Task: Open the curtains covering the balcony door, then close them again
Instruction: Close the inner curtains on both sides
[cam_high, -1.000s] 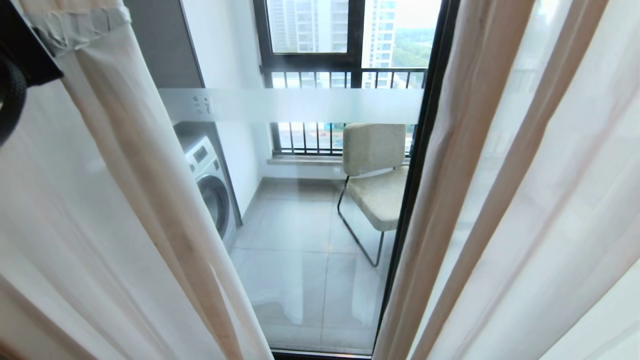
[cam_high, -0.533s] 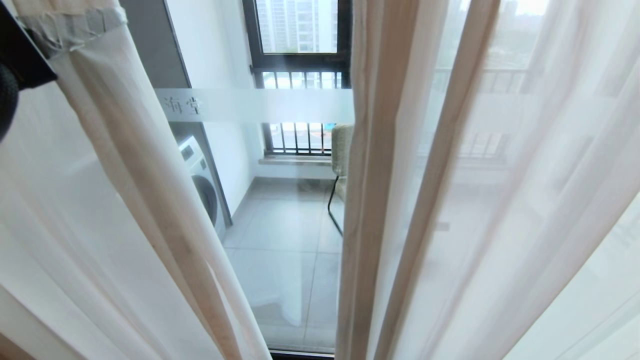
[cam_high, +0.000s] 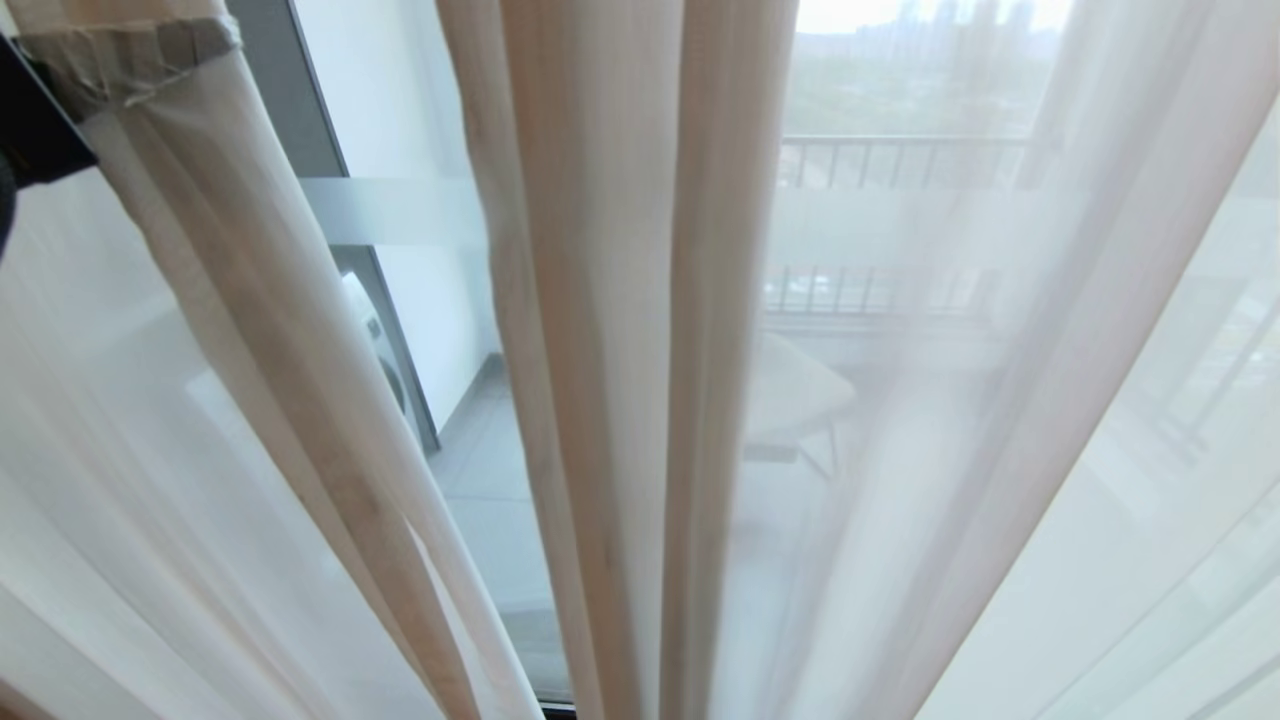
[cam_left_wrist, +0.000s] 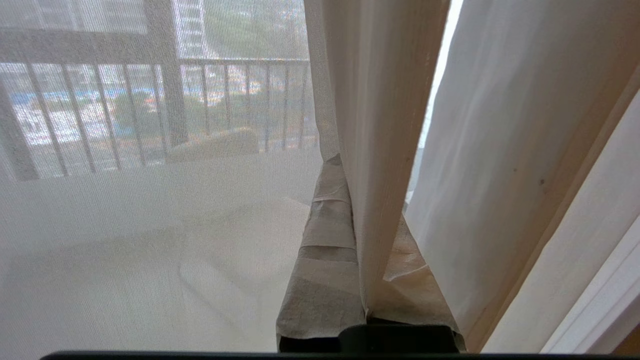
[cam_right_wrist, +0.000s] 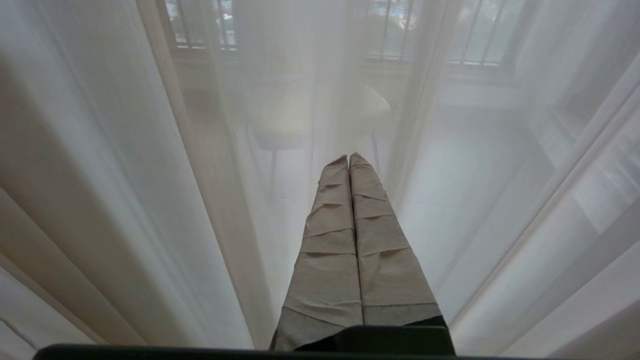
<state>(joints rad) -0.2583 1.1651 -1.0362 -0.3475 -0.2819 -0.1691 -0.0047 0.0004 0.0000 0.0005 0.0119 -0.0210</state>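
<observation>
Curtains (cam_high: 600, 330) fill most of the head view: a cream hem fold hangs down the middle, a second fold slants from upper left toward the bottom, and sheer cloth veils everything to the right. Between the two folds a narrow strip of the door (cam_high: 400, 215) shows, with its frosted band and dark frame, and a washer (cam_high: 375, 340) behind it on the balcony. Only a taped tip of the left gripper (cam_high: 130, 45) shows at the top left corner, so its grip cannot be read from here, and the chair (cam_high: 795, 395) is a pale shape behind the sheer. From the left wrist, the left gripper (cam_left_wrist: 357, 235) is clamped on the curtains (cam_left_wrist: 380, 125), the hem running up from between its taped fingers (cam_left_wrist: 325, 250); railing (cam_left_wrist: 150, 100) shows dimly through the weave, but whether the sheer is pinched too I cannot tell. From the right wrist, the right gripper (cam_right_wrist: 350, 165) is closed on nothing, pointing at sheer curtains (cam_right_wrist: 125, 150) that hang ahead of it without clearly touching. By my reading the gap is nearly closed. The risk is the thin hem sliding out of the left pinch if the drag on the rail stiffens, leaving a gap; a hard tug could also bunch the cloth or strain the hooks, which lie out of view above. The floor line and curtain bottoms are cut off.
</observation>
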